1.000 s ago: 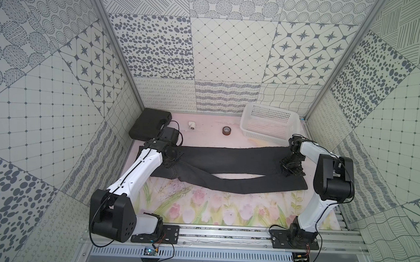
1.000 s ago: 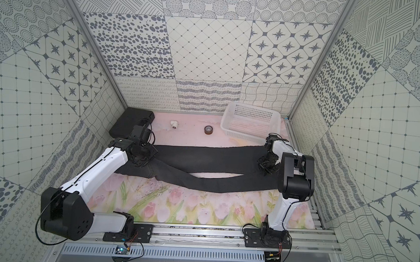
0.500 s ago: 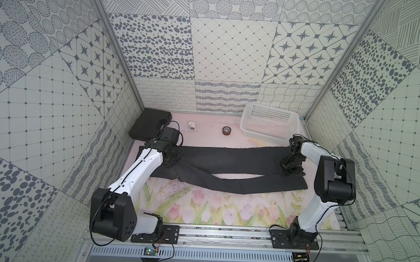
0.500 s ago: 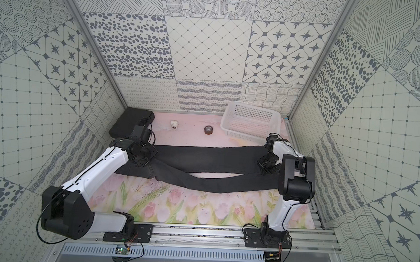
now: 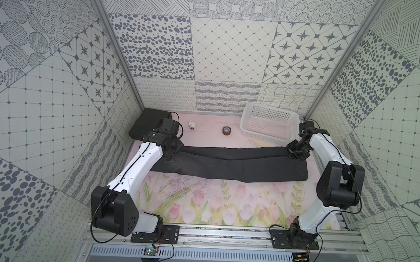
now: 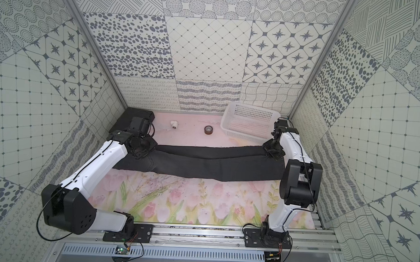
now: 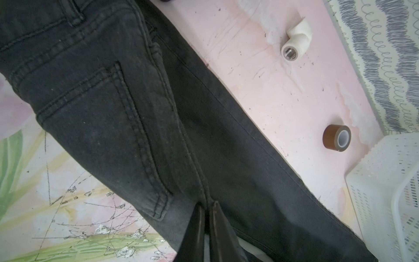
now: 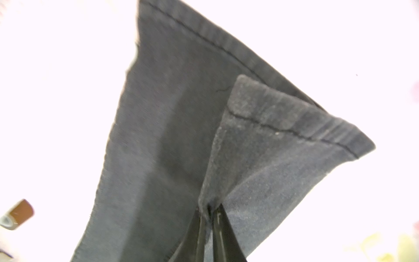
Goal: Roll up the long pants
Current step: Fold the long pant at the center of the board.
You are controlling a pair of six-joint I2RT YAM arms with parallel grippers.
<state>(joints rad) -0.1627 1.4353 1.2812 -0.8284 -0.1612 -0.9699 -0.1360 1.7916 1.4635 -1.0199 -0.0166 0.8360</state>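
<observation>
Floral mat (image 5: 201, 204): basket (image 5: 268, 139), tape (image 5: 226, 130) behind pants (image 5: 227, 166)

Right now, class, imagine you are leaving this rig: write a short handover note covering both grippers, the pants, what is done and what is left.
Left gripper: shut on the long pants at the seat seam, near the waist end.
Right gripper: shut on one leg's hem end, pinched up.
Pants: stretched out across the table, hem end near the white basket.
Done: both ends gripped.
Left: all the rolling; no turn made yet.
</observation>
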